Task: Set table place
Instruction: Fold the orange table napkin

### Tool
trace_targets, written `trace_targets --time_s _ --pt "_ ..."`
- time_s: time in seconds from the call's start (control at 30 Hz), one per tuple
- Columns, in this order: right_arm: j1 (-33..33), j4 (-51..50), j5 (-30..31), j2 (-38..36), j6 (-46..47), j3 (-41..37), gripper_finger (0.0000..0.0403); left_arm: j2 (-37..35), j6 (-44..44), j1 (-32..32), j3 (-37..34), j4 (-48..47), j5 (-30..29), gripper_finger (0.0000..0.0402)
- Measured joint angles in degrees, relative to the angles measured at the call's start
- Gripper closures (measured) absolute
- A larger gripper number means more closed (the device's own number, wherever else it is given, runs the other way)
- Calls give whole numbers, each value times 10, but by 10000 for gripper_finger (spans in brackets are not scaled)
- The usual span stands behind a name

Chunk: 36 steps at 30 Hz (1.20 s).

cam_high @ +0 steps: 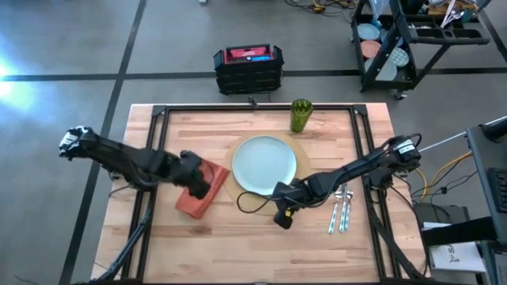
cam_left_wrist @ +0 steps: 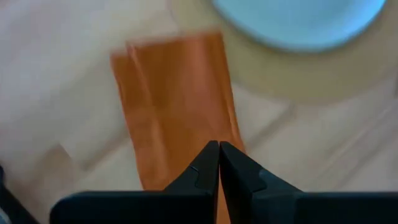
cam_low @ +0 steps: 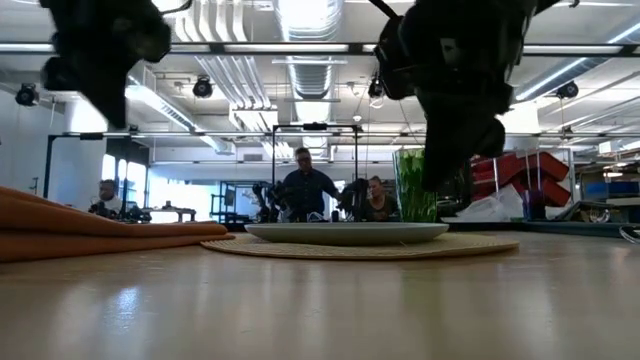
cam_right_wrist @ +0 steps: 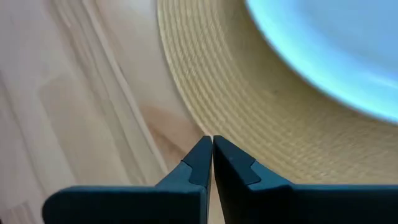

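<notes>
On the light-wood plank table (cam_high: 158,237), the pale blue-white plate (cam_high: 264,164) sits on the round tan placemat (cam_high: 303,161), with the orange cloth napkin (cam_high: 200,196) left, the green translucent cup (cam_high: 300,115) behind and silver cutlery (cam_high: 341,210) right (individual pieces side by side). It looks nearly set. The left gripper (cam_left_wrist: 219,163) hangs over the napkin and the right gripper (cam_right_wrist: 212,163) at the placemat's edge, both pinched closed and empty.

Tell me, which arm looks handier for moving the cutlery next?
Probably the right. Its gripper hovers by the placemat, with the cutlery just beside that arm. The left gripper is over the napkin, across the plate.
</notes>
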Motion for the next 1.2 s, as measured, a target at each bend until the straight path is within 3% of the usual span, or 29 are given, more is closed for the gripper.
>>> trace_targets --time_s 0.2,0.33,0.5,0.73,0.93,1.03,1.2 --pt "-4 -31 43 0 -10 30 403 44 -137 -96 -72 7 82 401" --pt "-4 -31 46 0 -13 35 403 53 -205 -142 -123 113 114 401" --pt "-4 -32 44 0 -31 35 403 70 -241 -153 -164 255 91 402" --pt "-4 -36 31 0 -40 34 403 140 -279 -153 -201 350 79 401" --pt "-3 -38 26 0 -44 34 403 198 -276 -151 -184 487 64 402" --pt "-3 -39 26 0 -53 34 403 215 -254 -151 -144 480 55 401" --pt "-4 -39 24 0 -66 34 403 217 -226 -151 -80 365 54 402"
